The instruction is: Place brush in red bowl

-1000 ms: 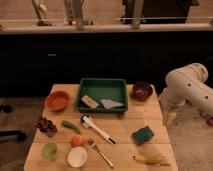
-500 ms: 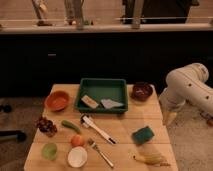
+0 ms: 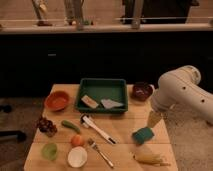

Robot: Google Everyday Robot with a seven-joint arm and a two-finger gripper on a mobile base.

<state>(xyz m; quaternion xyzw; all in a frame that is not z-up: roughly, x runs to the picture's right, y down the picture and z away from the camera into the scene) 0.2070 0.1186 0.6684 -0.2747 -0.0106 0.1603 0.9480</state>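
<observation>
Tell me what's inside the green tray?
A tan piece and a pale grey piece lie flat in the green tray. Anything beneath them is covered. The tool hangs to its right.

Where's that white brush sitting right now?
The brush lies slanted mid-table, just in front of the green tray, with the fork nearer the camera. The gripper hangs by the table's right edge, above the green sponge.

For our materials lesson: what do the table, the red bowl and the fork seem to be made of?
Table: pale wood, matte; plank seams show. Red bowl: probably plastic; smooth, even orange-red. Fork: probably metal; thin, greyish sheen. The gripper hangs above the table's right side, touching none.
</observation>
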